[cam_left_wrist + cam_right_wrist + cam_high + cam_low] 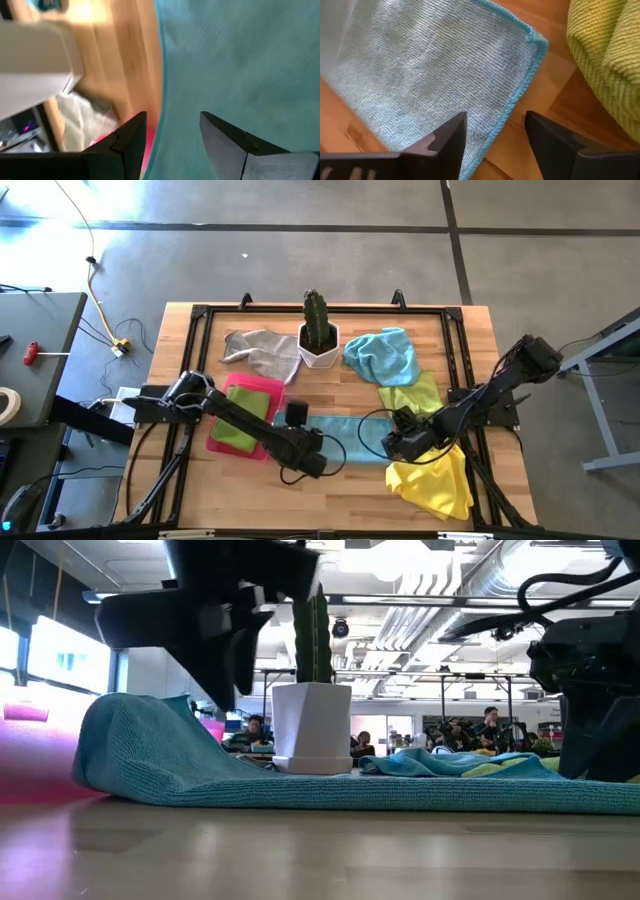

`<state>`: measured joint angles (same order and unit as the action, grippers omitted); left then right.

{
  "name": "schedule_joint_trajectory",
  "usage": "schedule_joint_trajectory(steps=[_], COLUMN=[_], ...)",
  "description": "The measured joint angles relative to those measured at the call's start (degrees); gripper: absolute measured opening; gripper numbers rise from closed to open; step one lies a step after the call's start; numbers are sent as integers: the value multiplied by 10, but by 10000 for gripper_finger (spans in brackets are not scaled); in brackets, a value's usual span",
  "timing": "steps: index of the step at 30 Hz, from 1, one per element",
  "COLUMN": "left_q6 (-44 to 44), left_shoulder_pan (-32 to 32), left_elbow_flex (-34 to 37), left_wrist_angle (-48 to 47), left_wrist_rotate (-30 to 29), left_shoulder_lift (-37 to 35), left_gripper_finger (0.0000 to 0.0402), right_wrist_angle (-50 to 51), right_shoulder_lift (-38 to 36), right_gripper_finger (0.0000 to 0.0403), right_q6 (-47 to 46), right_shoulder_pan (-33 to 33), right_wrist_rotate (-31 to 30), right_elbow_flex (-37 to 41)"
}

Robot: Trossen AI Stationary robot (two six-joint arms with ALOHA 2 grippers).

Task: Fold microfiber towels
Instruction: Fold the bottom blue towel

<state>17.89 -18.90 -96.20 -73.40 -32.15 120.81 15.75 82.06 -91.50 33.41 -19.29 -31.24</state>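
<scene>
High view counts six towels: one grey (262,352), two light blue, two yellow, one green (243,423) on the pink tray (262,387). A blue towel (352,438) lies flat near the table's front, long axis left-right, between both grippers. Left gripper (322,452) and right gripper (393,442) are spread, holding nothing.

teal towel (352,438) flat, crumpled yellow towel (437,478) beside

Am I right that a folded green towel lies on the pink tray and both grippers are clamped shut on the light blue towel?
Not quite. The green towel does lie on the pink tray, but both wrist views show the left gripper and right gripper open over the light blue towel, not clamped.
</scene>
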Motion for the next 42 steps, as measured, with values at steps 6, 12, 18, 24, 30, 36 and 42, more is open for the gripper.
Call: schedule_joint_trajectory(steps=[6, 12, 18, 24, 30, 36, 42], left_q6=[-27, -31, -30, -11, 29, 51, 67], left_shoulder_pan=[2, 2, 1, -3, -12, -33, -55], left_elbow_flex=[0, 0, 0, 0, 0, 0, 0], left_wrist_angle=[59, 72, 68, 40, -11, -28, -32], left_wrist_rotate=[48, 47, 46, 46, 49, 49, 50], left_shoulder_lift=[4, 8, 9, 9, 9, 9, 9], left_gripper_finger=[172, 172, 172, 172, 172, 172, 172], right_wrist_angle=[-29, -80, -108, -97, -54, 115, 373], right_shoulder_lift=[11, 46, 62, 63, 34, -31, -38], right_gripper_finger=[223, 205, 141, 27, 15, 5, 2], right_q6=[7, 19, 18, 18, 16, 31, 48], right_shoulder_pan=[0, 1, 5, 4, 2, -7, -11], right_wrist_rotate=[-8, -25, -48, -34, -6, 90, 121], right_elbow_flex=[2, 1, 2, 3, 2, -35, -144])
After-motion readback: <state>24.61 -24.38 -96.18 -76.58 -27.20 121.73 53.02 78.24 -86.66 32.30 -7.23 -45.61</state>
